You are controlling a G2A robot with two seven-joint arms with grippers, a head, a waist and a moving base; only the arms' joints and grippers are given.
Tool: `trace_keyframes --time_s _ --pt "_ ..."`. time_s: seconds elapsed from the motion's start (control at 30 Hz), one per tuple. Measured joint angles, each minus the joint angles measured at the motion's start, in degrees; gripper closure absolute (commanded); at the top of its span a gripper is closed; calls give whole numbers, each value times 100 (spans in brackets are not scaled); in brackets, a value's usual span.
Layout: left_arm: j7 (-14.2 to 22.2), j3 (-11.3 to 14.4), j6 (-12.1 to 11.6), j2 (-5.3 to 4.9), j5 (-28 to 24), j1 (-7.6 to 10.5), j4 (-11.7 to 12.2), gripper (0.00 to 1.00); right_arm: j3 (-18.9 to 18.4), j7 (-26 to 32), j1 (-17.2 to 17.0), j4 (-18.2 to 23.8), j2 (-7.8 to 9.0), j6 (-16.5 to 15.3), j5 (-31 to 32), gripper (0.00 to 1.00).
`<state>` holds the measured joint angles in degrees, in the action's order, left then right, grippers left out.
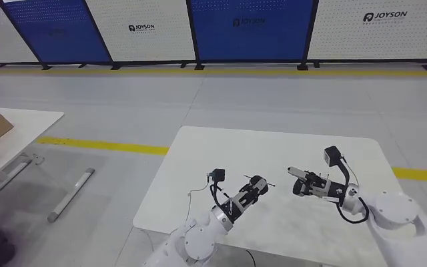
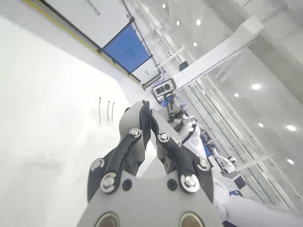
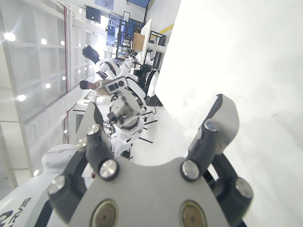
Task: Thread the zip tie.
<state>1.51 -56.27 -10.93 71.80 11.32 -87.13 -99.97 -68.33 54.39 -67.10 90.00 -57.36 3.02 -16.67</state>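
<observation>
Distantly, the white table is backed by partition panels; left gripper is pinched closed, right gripper spread wide.

— What's on the tabletop?
— It's white with rounded corners. Three thin dark ties lie flat on it, side by side and not touching, near the left jaws, just off to one side of their tips.

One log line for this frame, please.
left gripper: shut, over table | right gripper: open, facing left gripper | zip ties: three lying on table | threading: not yet done
</observation>
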Motion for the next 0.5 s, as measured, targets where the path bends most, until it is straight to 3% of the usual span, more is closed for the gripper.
trace_keyframes --time_s 0.1,0.2,0.5 --pt "23 208 6 57 -58 197 429 100 0 0 0 0 0 0 0 0" --pt "131 321 -11 86 -45 384 709 100 0 0 0 0 0 0 0 0" --pt "203 334 -21 87 -6 435 761 100 0 -5 -2 6 0 -4 5 0"
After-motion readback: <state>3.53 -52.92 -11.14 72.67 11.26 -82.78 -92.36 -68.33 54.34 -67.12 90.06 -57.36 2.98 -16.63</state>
